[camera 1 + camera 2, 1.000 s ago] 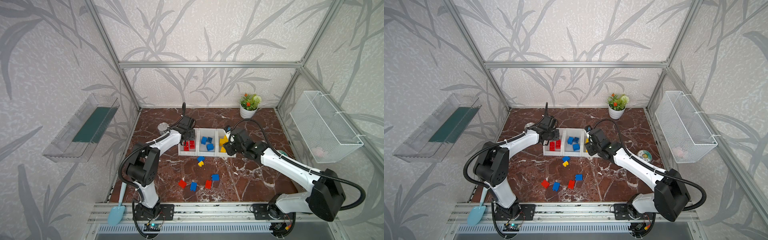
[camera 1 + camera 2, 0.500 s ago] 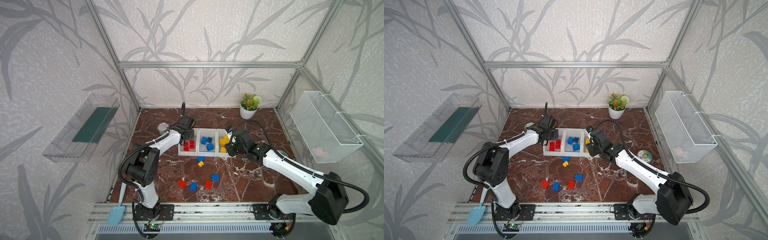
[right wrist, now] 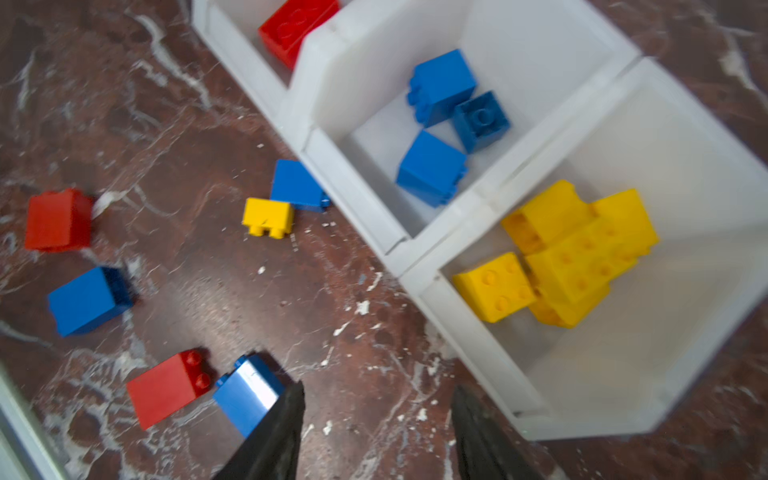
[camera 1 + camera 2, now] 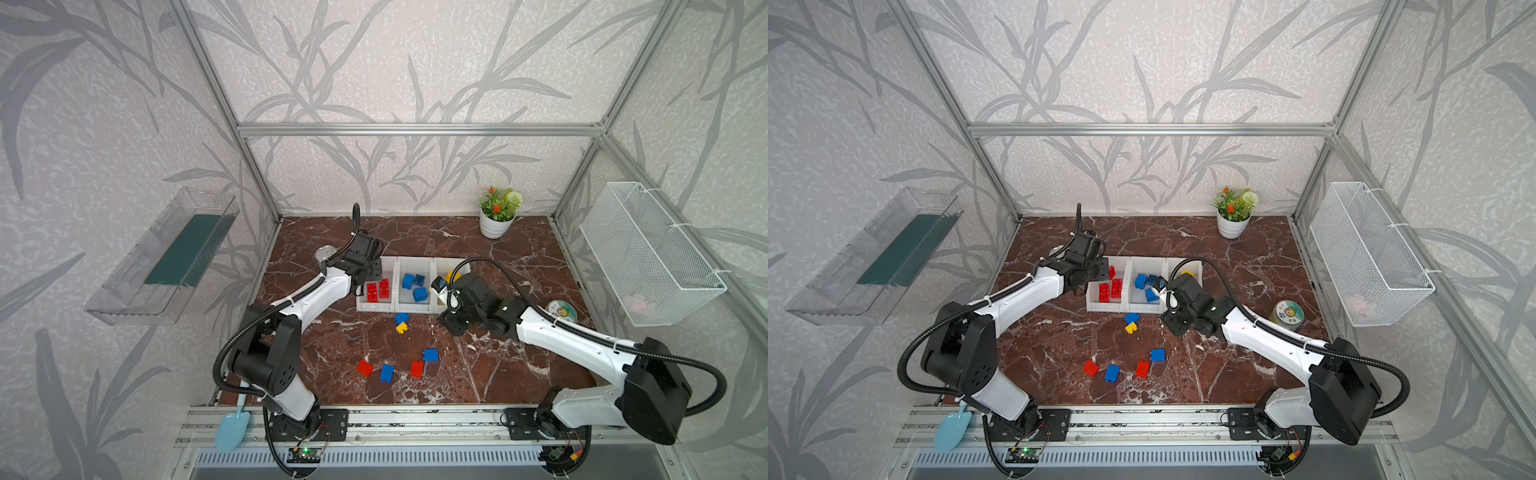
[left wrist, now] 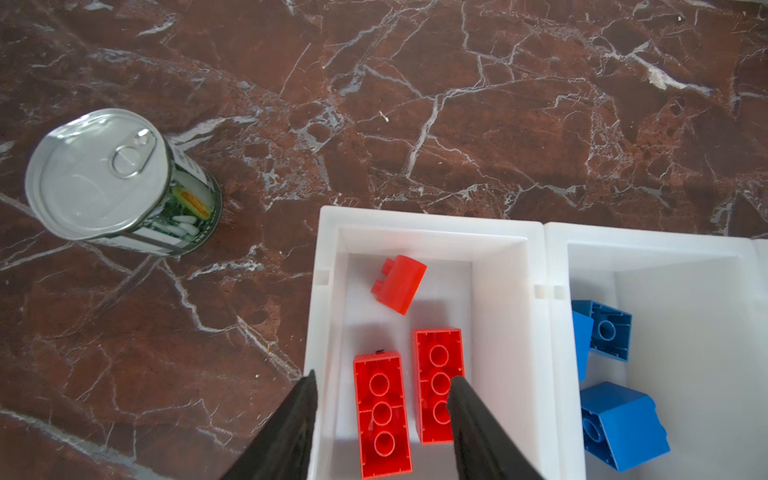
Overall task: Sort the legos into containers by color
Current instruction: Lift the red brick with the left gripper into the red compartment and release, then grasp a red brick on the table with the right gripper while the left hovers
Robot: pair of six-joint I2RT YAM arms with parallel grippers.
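Three white containers (image 4: 374, 308) stand joined in a row. The left one holds red legos (image 5: 382, 415), the middle one blue legos (image 3: 436, 166), the right one yellow legos (image 3: 573, 257). My left gripper (image 5: 383, 384) hovers open over the red bin (image 5: 432, 218), with nothing between its fingers. My right gripper (image 3: 378, 395) is open and empty above the floor, just in front of the yellow bin's corner. Loose on the floor lie a yellow brick (image 4: 401, 328) against a blue one (image 4: 401, 318). Nearer the front are two red bricks (image 4: 364, 368) and two blue bricks (image 4: 387, 372).
A tin can (image 5: 120, 178) stands left of the bins. A round tin (image 4: 561, 311) sits at the right and a potted plant (image 4: 496, 212) at the back. A wire basket (image 4: 648, 257) and a clear tray (image 4: 166, 257) hang on the side walls.
My left gripper's jaws have widened over the red bin. My right gripper has drawn back from over the yellow bin toward the front, above the floor.
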